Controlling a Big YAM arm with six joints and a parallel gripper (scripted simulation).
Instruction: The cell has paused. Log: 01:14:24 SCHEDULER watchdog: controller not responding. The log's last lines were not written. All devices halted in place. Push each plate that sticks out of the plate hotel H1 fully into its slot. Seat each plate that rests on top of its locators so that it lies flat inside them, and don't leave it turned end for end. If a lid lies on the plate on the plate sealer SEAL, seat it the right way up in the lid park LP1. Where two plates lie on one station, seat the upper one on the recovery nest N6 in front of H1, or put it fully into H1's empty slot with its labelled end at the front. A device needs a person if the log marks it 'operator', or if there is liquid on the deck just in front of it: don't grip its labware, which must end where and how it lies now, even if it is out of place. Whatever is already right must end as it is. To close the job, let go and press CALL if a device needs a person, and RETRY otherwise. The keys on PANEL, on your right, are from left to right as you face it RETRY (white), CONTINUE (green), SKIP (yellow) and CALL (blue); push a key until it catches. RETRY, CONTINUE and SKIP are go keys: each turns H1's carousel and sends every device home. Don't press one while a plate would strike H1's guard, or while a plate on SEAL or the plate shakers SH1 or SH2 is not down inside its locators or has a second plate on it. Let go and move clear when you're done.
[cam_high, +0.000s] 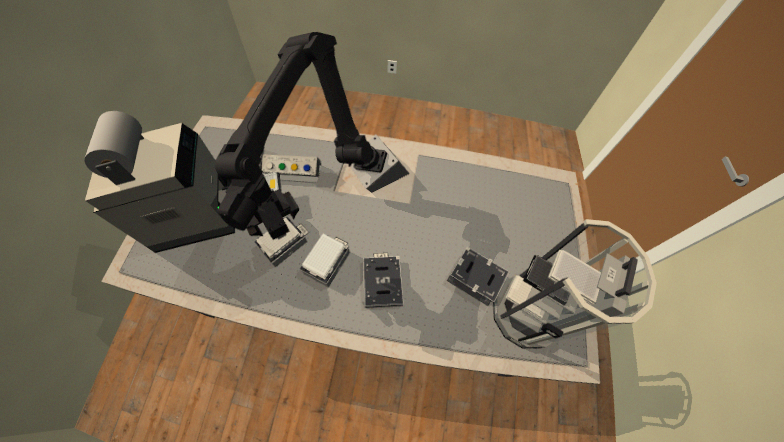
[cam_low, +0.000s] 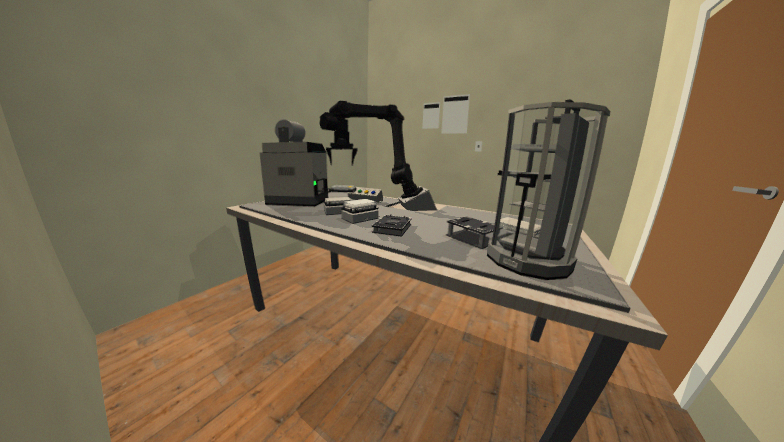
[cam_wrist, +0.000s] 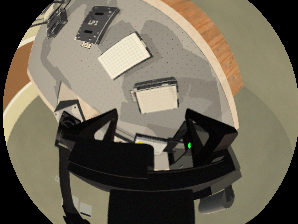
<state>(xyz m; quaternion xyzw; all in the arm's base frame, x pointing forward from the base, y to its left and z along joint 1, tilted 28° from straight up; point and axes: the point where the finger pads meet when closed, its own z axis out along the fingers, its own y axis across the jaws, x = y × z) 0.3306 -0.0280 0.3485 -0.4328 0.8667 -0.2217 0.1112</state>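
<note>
My gripper is open and empty. It hangs high above the deck, over a white plate on the shaker nearest the plate sealer. A second white plate lies on the shaker beside it. The black lid park LP1 and the dark nest N6 bear nothing. The plate hotel H1 stands at the far end with white plates inside; one low plate lies toward N6.
The key panel with white, green, yellow and blue keys sits behind the shakers, beside the arm's base. A small yellow-marked item lies by the sealer, partly hidden by the arm. The table edge runs along the front.
</note>
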